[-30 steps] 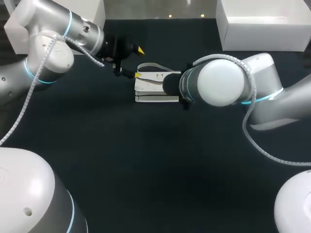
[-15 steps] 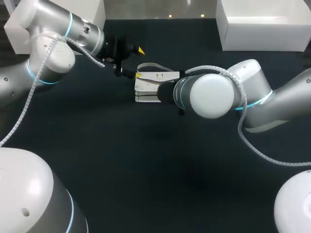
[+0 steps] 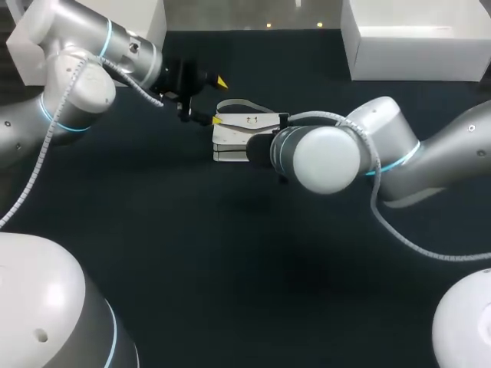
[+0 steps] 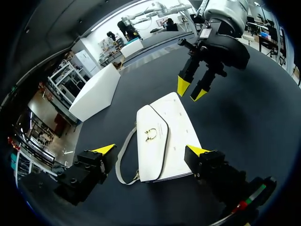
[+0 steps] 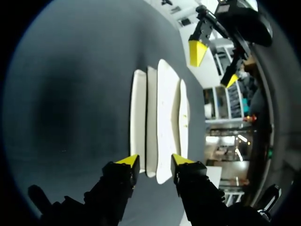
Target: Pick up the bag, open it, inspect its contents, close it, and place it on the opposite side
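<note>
Head view shows a white bag [image 3: 236, 136] lying flat on the dark tabletop [image 3: 230, 253], a little beyond the middle and between the 2 arms. The left end effector [image 3: 219, 100] comes in from the left and hangs at the bag's left end with its yellow tips spread wide. The right arm reaches in from the right, and its wrist covers the bag's right end, hiding its own fingers in this view. 2 white boxes sit at the far corners, 1 at the left [image 3: 146, 17] and 1 at the right [image 3: 414, 38].

Left wrist view has the bag [image 4: 162, 136] ahead of the left end effector [image 4: 151, 150], flap side up. A small gold clasp [image 4: 150, 134] shows on the flap and a grey strap [image 4: 123, 155] loops off 1 long side. The spread tips stand on either side of the bag, clear of it. The right end effector [image 4: 191, 90] is poised at the bag's far end, fingers apart.

Right wrist view looks along the bag [image 5: 160, 108]. Its near end reaches into the gap between the parted tips of the right end effector [image 5: 155, 160]; whether they touch it I cannot tell. The left end effector [image 5: 214, 66] shows beyond the far end.
</note>
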You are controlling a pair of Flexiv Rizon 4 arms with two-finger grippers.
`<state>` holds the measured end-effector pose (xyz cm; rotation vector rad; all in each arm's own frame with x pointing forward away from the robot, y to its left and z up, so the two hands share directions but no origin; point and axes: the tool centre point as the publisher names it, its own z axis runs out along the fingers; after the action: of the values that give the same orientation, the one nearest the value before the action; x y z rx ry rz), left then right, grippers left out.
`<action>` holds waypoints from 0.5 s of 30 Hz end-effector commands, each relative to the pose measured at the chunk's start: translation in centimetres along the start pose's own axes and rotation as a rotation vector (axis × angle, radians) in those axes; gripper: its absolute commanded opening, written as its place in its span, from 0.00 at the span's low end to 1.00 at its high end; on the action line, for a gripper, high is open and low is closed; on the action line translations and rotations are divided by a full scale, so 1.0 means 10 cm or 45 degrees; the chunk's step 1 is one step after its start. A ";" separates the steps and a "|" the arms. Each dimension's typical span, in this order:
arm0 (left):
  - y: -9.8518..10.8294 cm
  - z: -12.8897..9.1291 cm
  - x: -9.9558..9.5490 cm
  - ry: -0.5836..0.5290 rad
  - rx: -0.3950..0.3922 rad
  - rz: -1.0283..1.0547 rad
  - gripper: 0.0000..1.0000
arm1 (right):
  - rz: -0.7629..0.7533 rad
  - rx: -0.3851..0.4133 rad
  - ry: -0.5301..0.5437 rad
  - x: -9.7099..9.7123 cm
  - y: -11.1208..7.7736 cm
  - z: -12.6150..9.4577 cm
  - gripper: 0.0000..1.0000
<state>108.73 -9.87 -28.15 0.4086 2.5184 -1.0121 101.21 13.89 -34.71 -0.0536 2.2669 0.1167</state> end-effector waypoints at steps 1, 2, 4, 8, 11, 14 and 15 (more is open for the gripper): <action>0.00 0.02 0.01 0.002 0.008 0.003 1.00 | 0.004 -0.007 -0.012 0.00 -0.02 0.12 0.40; 0.00 0.02 0.01 0.002 0.008 0.003 1.00 | 0.004 -0.005 -0.014 -0.01 -0.03 0.13 0.40; -0.01 0.02 0.01 0.003 0.009 0.002 1.00 | 0.005 -0.004 -0.015 -0.03 -0.04 0.17 0.37; -0.02 0.02 0.02 0.003 0.010 0.000 1.00 | 0.003 -0.003 -0.014 -0.04 -0.06 0.23 0.33; -0.02 0.03 0.02 0.003 0.008 -0.002 1.00 | 0.004 -0.003 -0.012 -0.05 -0.07 0.25 0.29; -0.01 0.04 0.01 0.003 0.010 -0.007 1.00 | 0.003 -0.007 -0.012 -0.06 -0.07 0.28 0.26; -0.01 0.05 0.01 0.004 0.011 -0.008 1.00 | 0.002 -0.007 -0.010 -0.05 -0.07 0.29 0.26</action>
<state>108.51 -10.14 -28.20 0.4049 2.5240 -1.0209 103.54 13.49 -35.72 -0.0501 2.2664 0.1155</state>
